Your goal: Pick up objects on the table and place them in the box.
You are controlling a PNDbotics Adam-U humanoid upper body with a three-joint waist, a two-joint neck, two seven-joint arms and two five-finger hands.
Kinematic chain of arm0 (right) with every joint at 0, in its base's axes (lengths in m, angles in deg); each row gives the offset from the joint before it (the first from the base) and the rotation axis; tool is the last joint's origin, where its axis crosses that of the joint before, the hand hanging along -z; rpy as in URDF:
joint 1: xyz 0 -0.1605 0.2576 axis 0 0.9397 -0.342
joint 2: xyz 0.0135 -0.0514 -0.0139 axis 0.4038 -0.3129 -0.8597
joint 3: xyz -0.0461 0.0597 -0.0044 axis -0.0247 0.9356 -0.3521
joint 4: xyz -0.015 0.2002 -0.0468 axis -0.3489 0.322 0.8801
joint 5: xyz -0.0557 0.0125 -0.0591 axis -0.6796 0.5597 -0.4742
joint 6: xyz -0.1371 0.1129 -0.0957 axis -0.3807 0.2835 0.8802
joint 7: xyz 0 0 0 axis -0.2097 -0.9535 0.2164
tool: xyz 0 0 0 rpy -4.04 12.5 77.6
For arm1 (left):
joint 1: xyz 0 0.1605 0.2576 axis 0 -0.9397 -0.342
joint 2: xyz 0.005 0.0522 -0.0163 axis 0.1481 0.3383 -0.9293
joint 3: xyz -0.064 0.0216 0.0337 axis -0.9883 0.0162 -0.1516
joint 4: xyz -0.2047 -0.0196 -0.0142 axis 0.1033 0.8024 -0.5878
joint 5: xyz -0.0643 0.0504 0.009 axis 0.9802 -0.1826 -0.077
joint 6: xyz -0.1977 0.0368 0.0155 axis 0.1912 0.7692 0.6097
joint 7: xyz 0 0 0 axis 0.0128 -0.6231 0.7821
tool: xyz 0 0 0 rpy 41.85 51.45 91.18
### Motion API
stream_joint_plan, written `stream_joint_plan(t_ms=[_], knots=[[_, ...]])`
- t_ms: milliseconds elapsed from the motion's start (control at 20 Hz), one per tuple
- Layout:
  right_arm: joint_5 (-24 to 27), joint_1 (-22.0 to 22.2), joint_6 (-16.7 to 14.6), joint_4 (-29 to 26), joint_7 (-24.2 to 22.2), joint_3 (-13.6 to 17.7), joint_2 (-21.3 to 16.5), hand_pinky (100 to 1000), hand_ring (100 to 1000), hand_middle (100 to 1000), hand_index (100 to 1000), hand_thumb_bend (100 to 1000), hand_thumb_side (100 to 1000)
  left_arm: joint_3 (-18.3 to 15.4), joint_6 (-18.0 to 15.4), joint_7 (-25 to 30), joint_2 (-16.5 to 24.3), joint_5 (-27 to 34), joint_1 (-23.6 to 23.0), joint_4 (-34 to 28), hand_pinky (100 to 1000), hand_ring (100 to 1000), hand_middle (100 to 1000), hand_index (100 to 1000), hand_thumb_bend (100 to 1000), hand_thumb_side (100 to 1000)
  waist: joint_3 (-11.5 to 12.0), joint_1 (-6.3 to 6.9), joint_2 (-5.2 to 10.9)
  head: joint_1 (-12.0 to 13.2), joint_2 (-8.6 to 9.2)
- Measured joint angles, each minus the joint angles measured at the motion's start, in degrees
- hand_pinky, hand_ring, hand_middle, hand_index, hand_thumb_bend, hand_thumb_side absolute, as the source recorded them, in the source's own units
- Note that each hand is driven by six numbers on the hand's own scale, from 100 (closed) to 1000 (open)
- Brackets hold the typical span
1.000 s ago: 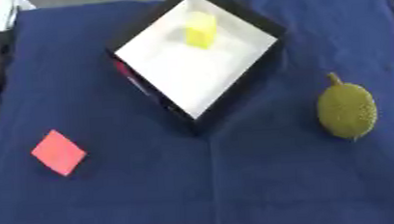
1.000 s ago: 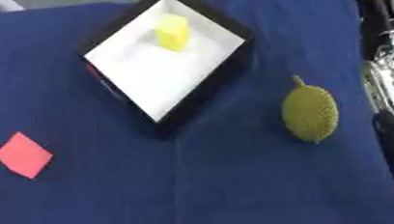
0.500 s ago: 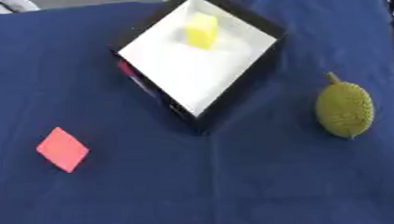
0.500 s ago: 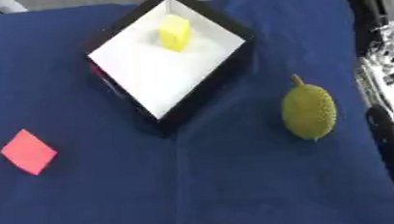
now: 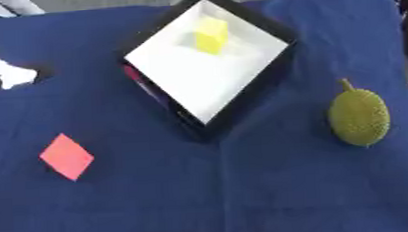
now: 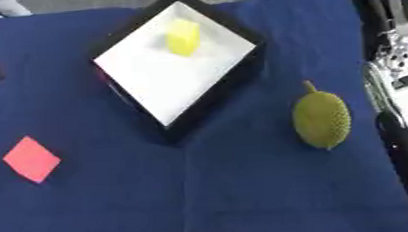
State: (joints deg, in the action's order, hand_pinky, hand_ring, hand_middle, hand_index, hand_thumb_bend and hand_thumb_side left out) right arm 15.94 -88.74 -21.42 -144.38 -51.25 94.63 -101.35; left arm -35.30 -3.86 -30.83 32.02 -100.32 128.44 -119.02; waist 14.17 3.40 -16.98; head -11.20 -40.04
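- Box point(image 5: 241, 93) sits mid-surface toward the far edge, a yellow block point(image 5: 210, 34) inside it.
- Green fruit point(image 6: 322, 120) lies near the right edge, red piece point(image 5: 67, 156) near the left.
- Right hand point(image 6: 396, 68) is at the right edge; whether it is spread or curled cannot be told.

Blue-clothed table point(image 5: 247, 196) bears box point(image 5: 267, 79), green fruit point(image 5: 358, 118), red block point(image 5: 67, 156).

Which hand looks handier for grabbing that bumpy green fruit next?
Probably the right. The right arm stands along the table's right edge, just beside the green fruit; the left hand is visible at the left edge.
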Motion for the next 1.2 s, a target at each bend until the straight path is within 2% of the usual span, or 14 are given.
stream_joint_plan(t_ms=[200, 250, 450, 600, 850, 1200], knots=[[-0.2, 0.44, 0.03, -0.01, 0.14, 0.08, -0.17, 997, 840, 737, 861, 100, 735, -1.15, -2.15, 1.89, 5.94, 3.69, -5.89, -5.96, 855, 878, 886, 913, 619, 392, 0.06, -0.02, -0.03, 0.05, 0.44], [-0.21, 0.44, 0.03, -0.01, 0.15, 0.08, -0.17, 997, 840, 736, 861, 100, 737, -1.64, -2.27, 2.62, 7.45, 4.64, -7.4, -7.36, 861, 884, 888, 912, 672, 362, -0.02, -0.02, -0.04, 0.21, 0.45], [-0.21, 0.35, 0.09, -0.01, 0.09, 0.02, -0.16, 997, 840, 736, 860, 100, 740, -3.22, -3.24, 5.63, 12.99, 8.17, -12.93, -10.59, 866, 889, 892, 915, 765, 303, -1.13, -0.02, -0.05, 1.3, 0.45], [-0.21, -0.04, 0.2, -0.01, -0.08, -0.18, -0.14, 996, 841, 736, 860, 100, 743, -4.2, -4.81, 7.59, 15.7, 9.94, -16.98, -11.1, 869, 888, 894, 916, 824, 245, -1.83, -0.02, -0.05, 2.05, 0.45], [-0.26, -0.16, 0.38, -0.01, -0.45, -0.68, 0.08, 996, 841, 736, 859, 100, 746, -5.44, -7.22, 9.29, 17.21, 8.42, -21.46, -11.35, 866, 884, 887, 913, 871, 155, -2.51, -0.02, -0.05, 3.09, 0.45], [-0.56, -0.45, 0.53, -0.01, -0.86, -1.03, 0.43, 996, 841, 735, 859, 100, 752, -3.9, -9.83, 9.75, 17.06, 5.57, -20.75, -9.1, 863, 883, 887, 912, 881, 153, -2.84, -0.03, -0.06, 3.82, 0.45]])
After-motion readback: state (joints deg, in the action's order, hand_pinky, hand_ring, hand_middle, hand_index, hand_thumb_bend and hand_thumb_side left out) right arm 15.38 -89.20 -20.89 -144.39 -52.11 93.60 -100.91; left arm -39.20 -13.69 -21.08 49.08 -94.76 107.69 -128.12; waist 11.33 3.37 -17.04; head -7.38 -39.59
